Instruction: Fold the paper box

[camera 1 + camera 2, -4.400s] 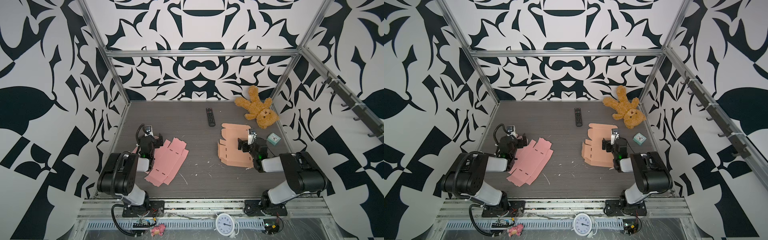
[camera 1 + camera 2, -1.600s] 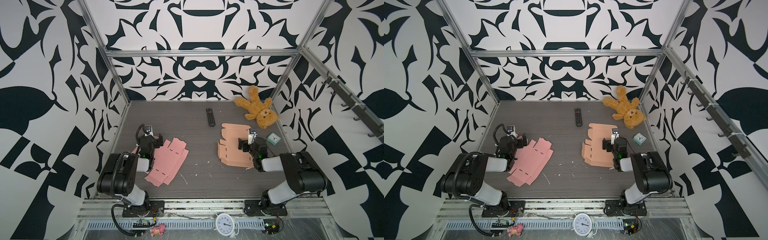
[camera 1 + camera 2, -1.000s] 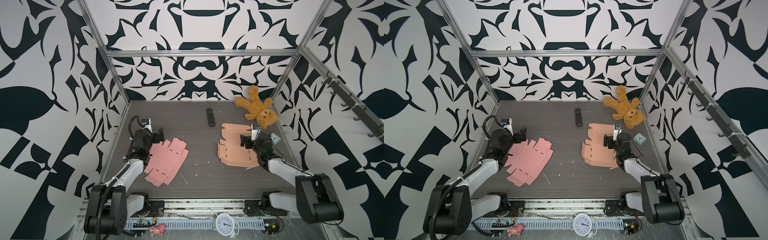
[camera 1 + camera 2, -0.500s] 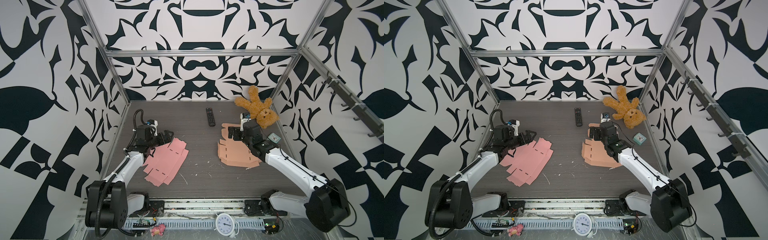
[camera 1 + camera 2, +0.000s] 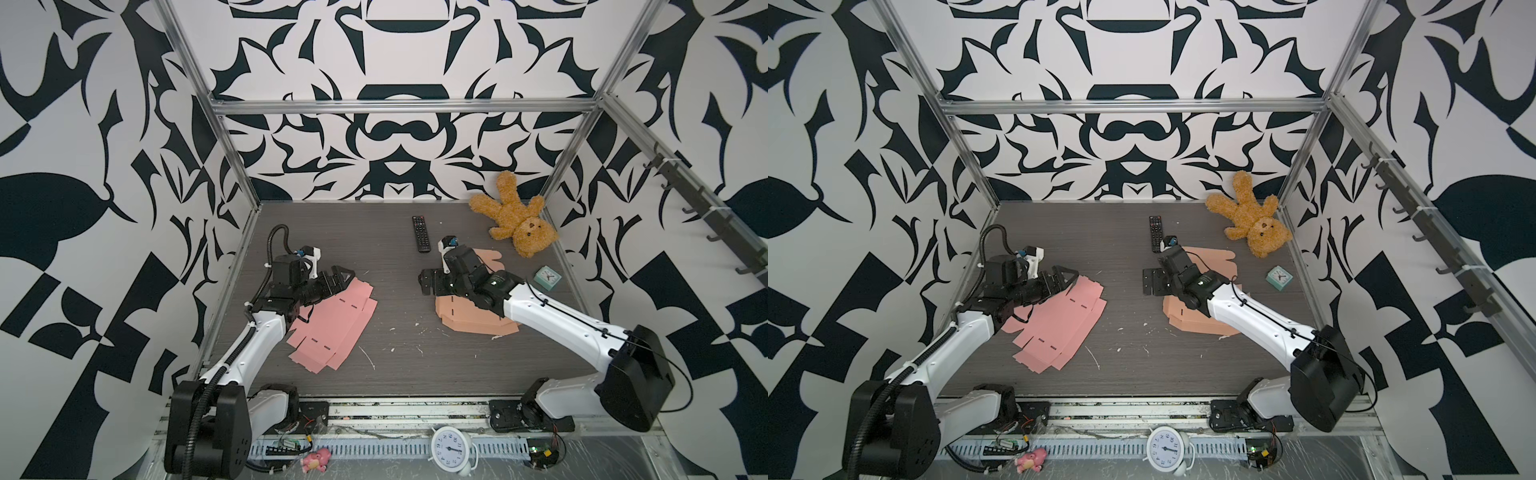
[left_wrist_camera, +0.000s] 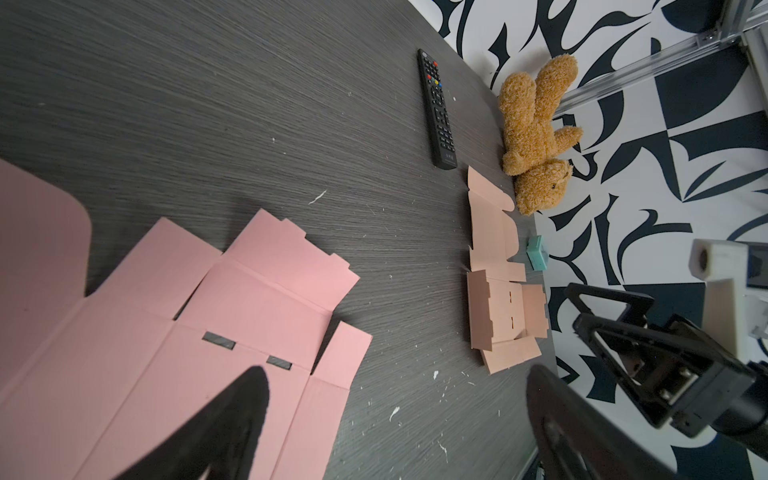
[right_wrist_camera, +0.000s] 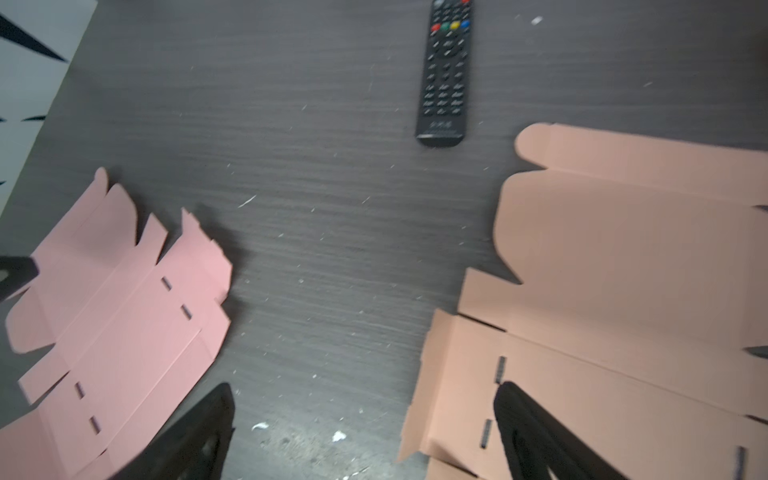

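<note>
Empty left gripper (image 5: 338, 277), jaws wide, above pink box (image 5: 332, 324), right gripper (image 5: 428, 282) likewise, over tan box (image 5: 469, 318) edge

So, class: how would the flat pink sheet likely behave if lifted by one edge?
Probably floppy: the pink sheet looks thin, creased and slotted, so it would likely hinge along those folds. Likely light; lying flat on the table, a push may just slide it.

The round white alarm clock (image 5: 451, 451) showed black hour numerals around its dial in both top views. The slim black remote control (image 7: 442, 70) bore a small logo and key legends, too blurred to read.
</note>
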